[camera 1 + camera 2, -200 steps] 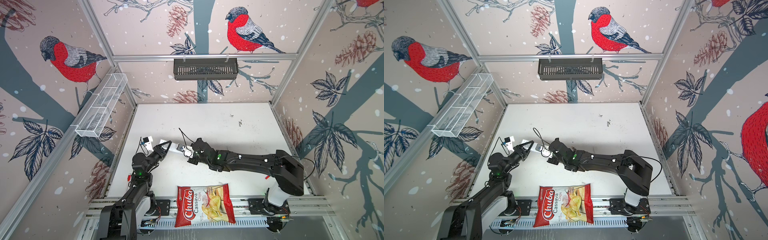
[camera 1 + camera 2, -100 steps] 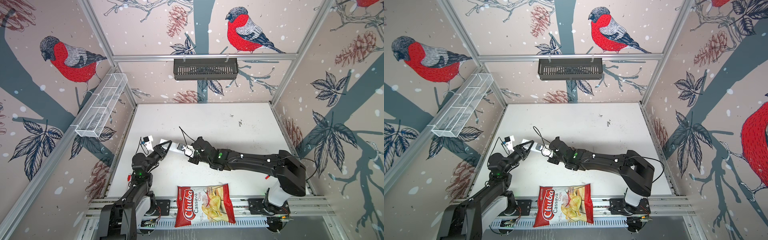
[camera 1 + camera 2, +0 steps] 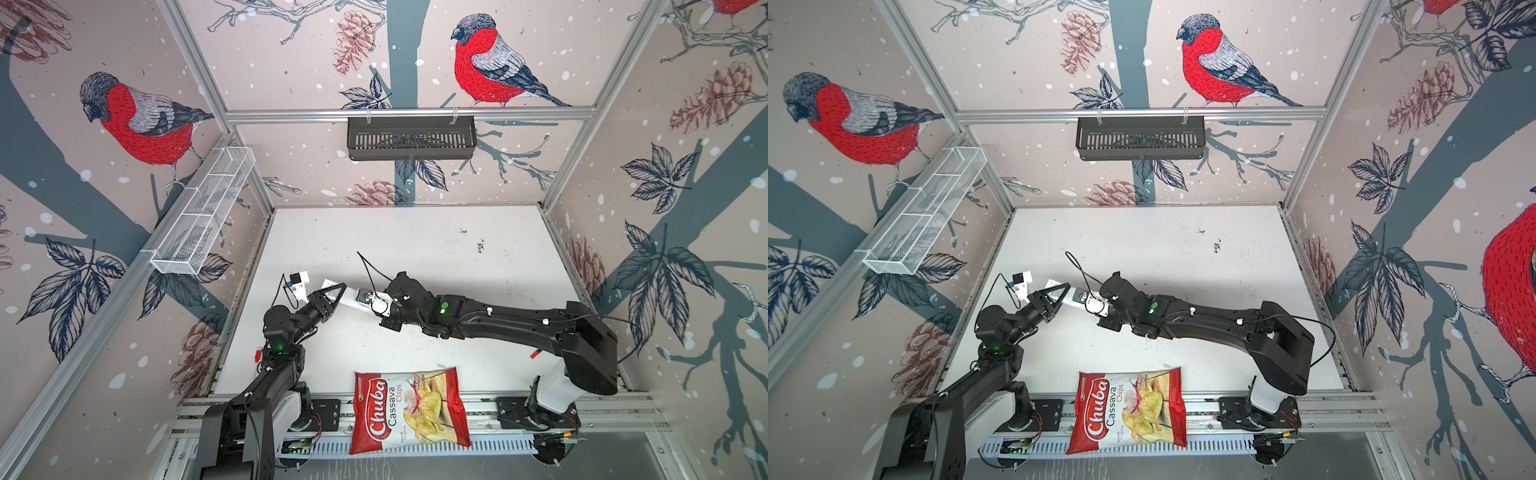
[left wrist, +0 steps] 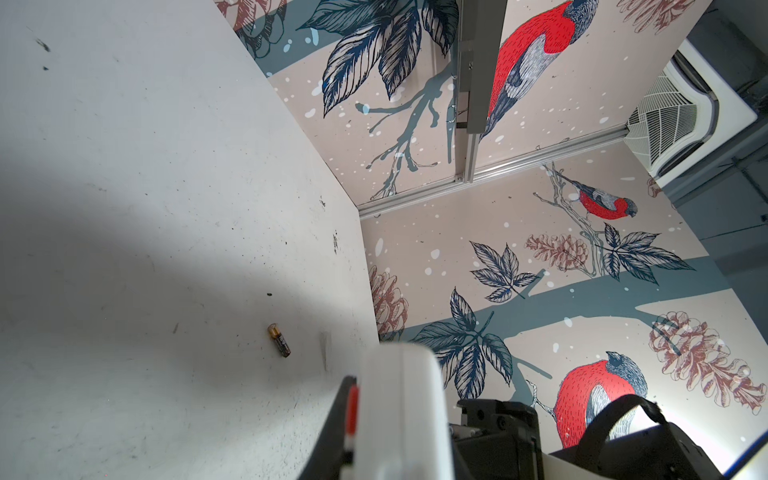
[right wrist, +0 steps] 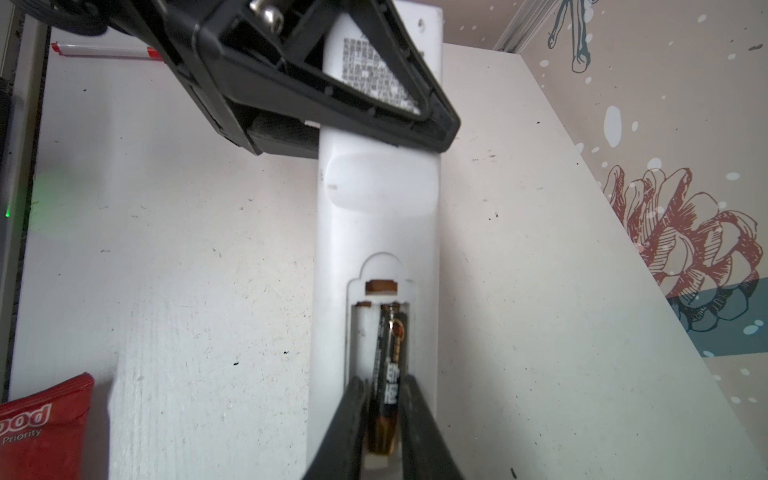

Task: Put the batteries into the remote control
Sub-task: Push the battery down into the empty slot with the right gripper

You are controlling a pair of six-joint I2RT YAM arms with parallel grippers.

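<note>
- A white table point(image 3: 415, 249) sits inside a booth papered with red-breasted birds; two black robot arms reach in from 6 o'clock.
- The remote point(image 3: 351, 300) is at about 9 o'clock from the table's middle, its long axis running from 10 to 4 o'clock, plain back facing up.
- The left gripper point(image 3: 338, 291) is clamped on the remote's 10 o'clock end, over a printed label.
- At the other end the battery bay is open. In the right wrist view a dark battery point(image 5: 390, 365) with a copper end lies lengthwise in one slot of the remote point(image 5: 374, 216); the slot beside it shows bare white plastic.
- The right gripper point(image 5: 383, 386) has its two black fingers point(image 5: 353, 415) pressed on either side of that battery, gripping it in the slot.
- The left wrist view shows a second battery point(image 4: 279, 341) lying alone on the table, well apart from the remote point(image 4: 399, 415).
- A red chips bag point(image 3: 409, 409) lies at 6 o'clock, across the front rail.
- A black basket point(image 3: 411, 139) hangs at 12 o'clock and a white mesh basket point(image 3: 203, 208) at 10 o'clock.
</note>
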